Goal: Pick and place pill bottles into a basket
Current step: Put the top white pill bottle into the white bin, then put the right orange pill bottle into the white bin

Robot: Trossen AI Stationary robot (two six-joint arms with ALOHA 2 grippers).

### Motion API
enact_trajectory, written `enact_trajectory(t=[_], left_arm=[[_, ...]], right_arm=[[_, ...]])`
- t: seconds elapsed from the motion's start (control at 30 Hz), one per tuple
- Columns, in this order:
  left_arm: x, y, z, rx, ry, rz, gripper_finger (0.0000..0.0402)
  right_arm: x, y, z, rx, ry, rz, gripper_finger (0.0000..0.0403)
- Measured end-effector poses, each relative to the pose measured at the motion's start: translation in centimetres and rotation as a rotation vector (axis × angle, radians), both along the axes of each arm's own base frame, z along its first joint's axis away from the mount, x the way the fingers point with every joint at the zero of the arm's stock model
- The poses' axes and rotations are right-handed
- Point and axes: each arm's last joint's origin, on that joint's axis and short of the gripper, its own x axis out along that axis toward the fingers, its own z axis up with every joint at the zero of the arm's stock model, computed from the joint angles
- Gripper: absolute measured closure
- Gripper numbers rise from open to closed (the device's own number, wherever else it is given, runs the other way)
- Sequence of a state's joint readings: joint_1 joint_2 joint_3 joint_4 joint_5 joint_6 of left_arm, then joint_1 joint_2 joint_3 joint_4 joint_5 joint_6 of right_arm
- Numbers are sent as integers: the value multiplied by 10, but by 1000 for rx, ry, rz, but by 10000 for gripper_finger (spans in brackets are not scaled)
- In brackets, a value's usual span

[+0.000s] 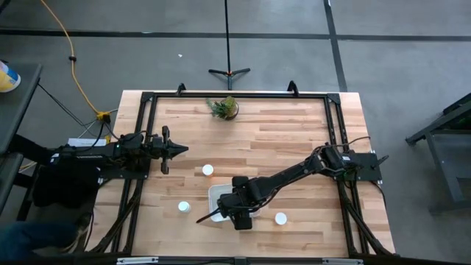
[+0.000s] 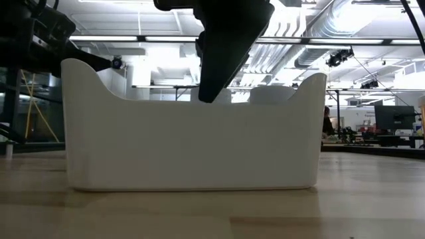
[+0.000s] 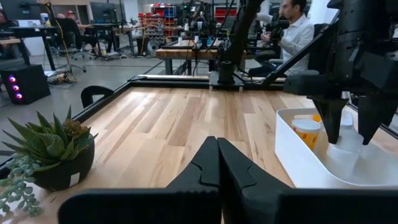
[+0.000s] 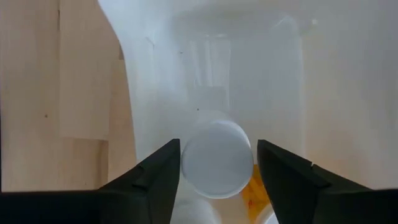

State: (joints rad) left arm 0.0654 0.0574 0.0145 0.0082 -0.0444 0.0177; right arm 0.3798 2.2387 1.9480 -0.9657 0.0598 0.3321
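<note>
Because the drop has to land inside the walls, the basket (image 1: 218,194) is kept low in the centre of the high view on the wooden table (image 1: 280,140), and the right gripper (image 4: 216,163) is held directly above its floor. Its fingers are spread, with a white-capped pill bottle (image 4: 217,159) seen between them but clear of both pads, so the bottle is judged to be just released rather than gripped. At least one more bottle with an orange body (image 3: 307,132) is already stood inside, near the wall in the right of the left wrist view.

Three bottles are left out on the table for later trips: one (image 1: 208,170) above and left of the basket, one (image 1: 184,207) to its left, one (image 1: 280,218) to its lower right.

The left gripper (image 3: 217,165) is parked at the left edge of the table, fingers pressed together on nothing, kept out of the working arm's path. A small potted plant (image 1: 224,107) is set by the top edge.
</note>
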Motion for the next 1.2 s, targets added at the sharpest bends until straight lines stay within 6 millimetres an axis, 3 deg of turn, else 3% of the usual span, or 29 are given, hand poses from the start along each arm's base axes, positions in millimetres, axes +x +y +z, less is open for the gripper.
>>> enact_trajectory(t=[0.33,0.73,1.2], left_arm=[[0,0,0,0,0,0,368],[0,0,0,-3,0,0,373],[0,0,0,-7,0,0,371]], right_arm=[[0,0,0,7,2,-1,154],[7,-1,20,28,-64,24,153],[6,-1,20,31,-53,14,153]])
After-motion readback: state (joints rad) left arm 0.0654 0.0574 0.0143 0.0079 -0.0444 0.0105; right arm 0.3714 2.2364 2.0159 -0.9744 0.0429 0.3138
